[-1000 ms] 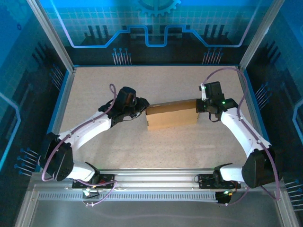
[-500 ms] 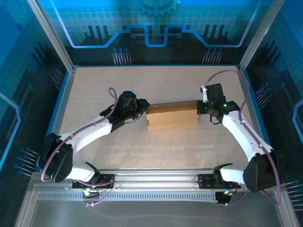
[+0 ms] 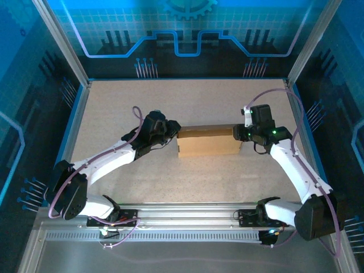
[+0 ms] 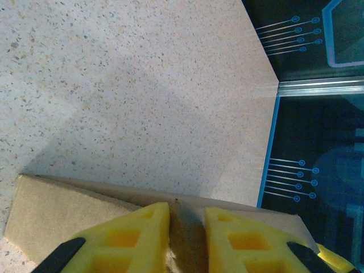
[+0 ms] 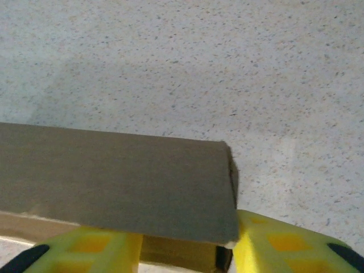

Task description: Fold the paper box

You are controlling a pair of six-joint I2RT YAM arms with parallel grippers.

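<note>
We see the paper box (image 3: pixel 207 143) lying on the speckled surface (image 3: pixel 187 96), with an arm at either end of it. At the paper box's left end, the left gripper (image 3: pixel 173 129) is narrowed onto a cardboard edge, with its yellow fingers (image 4: pixel 139 239) part open around it. At the paper box's right end, the right gripper (image 5: pixel 187 250) straddles the corner beneath a brown panel. It is opening, not clamped.
</note>
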